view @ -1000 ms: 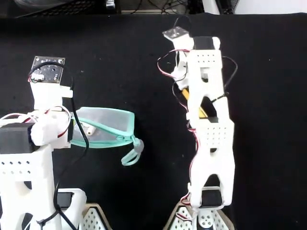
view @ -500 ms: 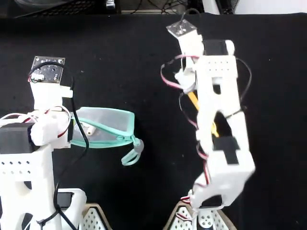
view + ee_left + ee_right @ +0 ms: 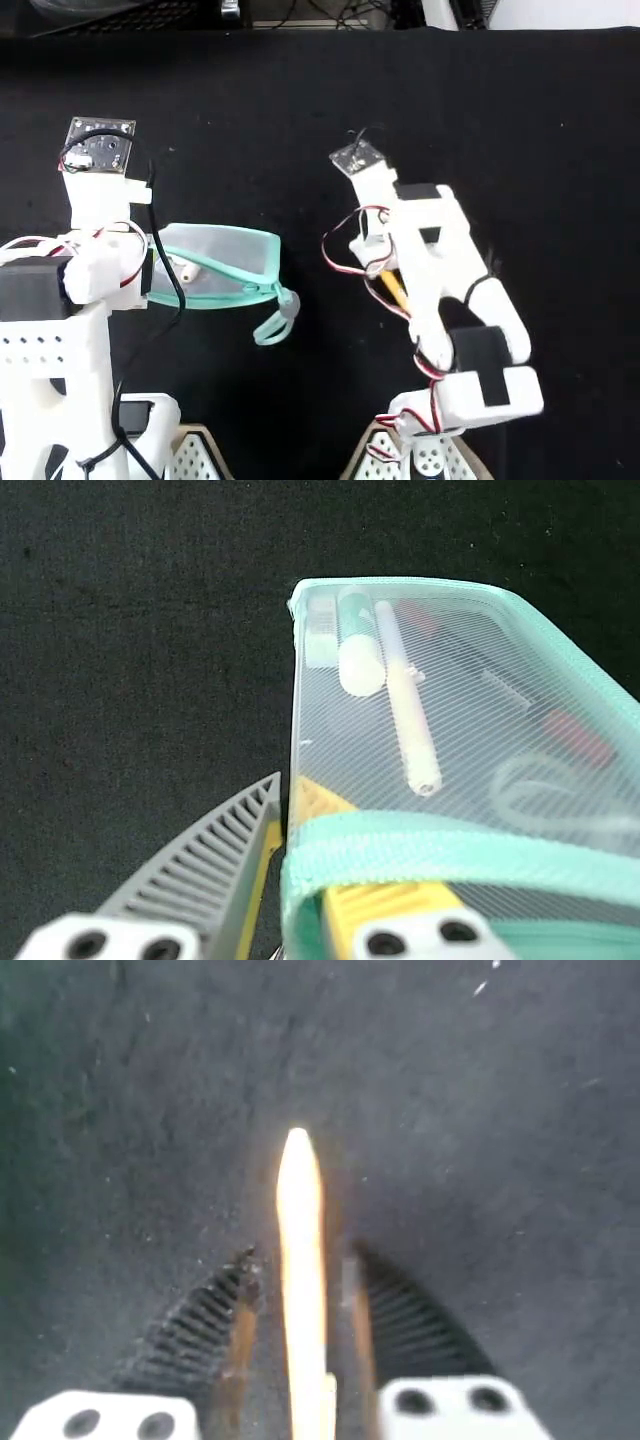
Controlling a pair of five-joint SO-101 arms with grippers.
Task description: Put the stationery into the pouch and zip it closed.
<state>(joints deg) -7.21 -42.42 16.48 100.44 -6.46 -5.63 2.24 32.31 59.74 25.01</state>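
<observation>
A see-through pouch (image 3: 215,262) with mint trim lies at the left of the black table, and a mint strap (image 3: 275,320) trails from its end. Through its wall (image 3: 450,720) I see a white pen (image 3: 405,715) and other small items. My left gripper (image 3: 150,265) (image 3: 288,792) is shut on the pouch's edge. My right gripper (image 3: 385,275) (image 3: 300,1260) hangs above the mat to the right of the pouch, apart from it. It is opening around an orange pencil (image 3: 396,291) (image 3: 300,1230), whose tip pokes past the fingertips.
A black mat (image 3: 520,130) covers the table, with open room between the pouch and the right arm (image 3: 440,300). Both arm bases stand at the near edge. Cables and gear lie along the far edge.
The right arm has drawn back toward the near edge and swung slightly left, carrying the pencil. The left arm and pouch have not moved.
</observation>
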